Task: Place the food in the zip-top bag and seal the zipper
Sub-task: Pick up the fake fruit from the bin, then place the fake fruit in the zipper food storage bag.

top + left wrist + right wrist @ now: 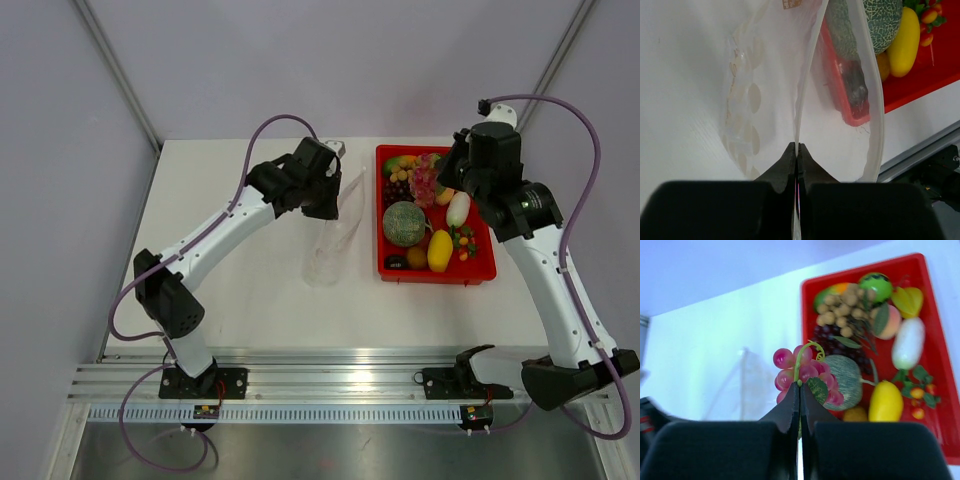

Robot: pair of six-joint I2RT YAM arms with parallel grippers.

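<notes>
The clear zip-top bag hangs over the white table, left of the red tray. My left gripper is shut on one lip of its mouth, where the zipper runs as a thin pale strip. The other lip bows out to the right, so the mouth stands open. My right gripper is shut on the green stem of a pink grape bunch, held above the tray's left half. More food lies in the tray: a green melon, a yellow piece, dark grapes.
A white oblong piece and small red and green bits lie at the tray's right side. An aluminium rail runs along the near table edge. Grey walls close in the back and sides.
</notes>
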